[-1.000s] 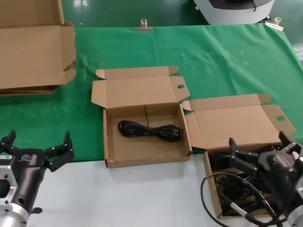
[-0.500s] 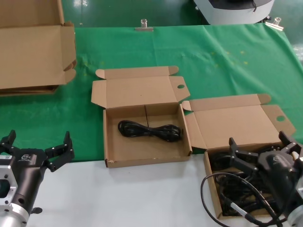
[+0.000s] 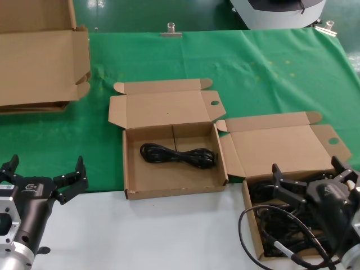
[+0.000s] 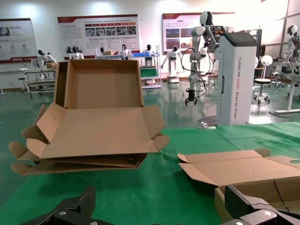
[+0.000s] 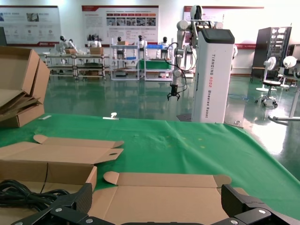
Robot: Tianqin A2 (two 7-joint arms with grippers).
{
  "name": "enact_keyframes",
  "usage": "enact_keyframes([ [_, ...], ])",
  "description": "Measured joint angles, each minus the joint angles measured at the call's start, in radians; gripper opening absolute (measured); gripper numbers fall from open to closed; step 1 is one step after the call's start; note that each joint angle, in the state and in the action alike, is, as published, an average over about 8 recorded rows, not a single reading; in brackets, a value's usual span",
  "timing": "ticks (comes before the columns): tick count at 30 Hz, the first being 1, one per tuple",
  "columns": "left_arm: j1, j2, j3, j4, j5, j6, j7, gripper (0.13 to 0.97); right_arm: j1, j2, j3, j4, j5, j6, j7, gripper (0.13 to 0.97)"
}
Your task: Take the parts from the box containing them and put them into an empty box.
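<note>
The box holding the parts (image 3: 252, 220) stands open at the near right, with several black cable bundles (image 3: 264, 196) in it. My right gripper (image 3: 308, 171) hovers open and empty just above them; in the right wrist view (image 5: 157, 211) it faces this box's raised lid (image 5: 164, 197). The other mailer box (image 3: 132, 174) stands open in the middle and holds one coiled cable (image 3: 177, 154), which also shows in the right wrist view (image 5: 28, 193). My left gripper (image 3: 46, 169) is open and empty at the near left, apart from both boxes; it also shows in the left wrist view (image 4: 161, 211).
Large flat cardboard boxes (image 3: 39, 62) are stacked at the far left, also in the left wrist view (image 4: 93, 136). A green cloth (image 3: 253, 73) covers the far part of the table; the near part (image 3: 169, 236) is white. A metal clip (image 3: 170, 31) sits on the far edge.
</note>
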Motion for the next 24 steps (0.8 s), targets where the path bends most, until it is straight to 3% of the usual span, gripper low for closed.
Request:
enact_keyframes([
  [24,0.0,0.0,0.0,0.0,0.0,0.0,0.0,0.966,0.0,0.0,0.0,0.0,0.0,0.0,0.0,0.966],
])
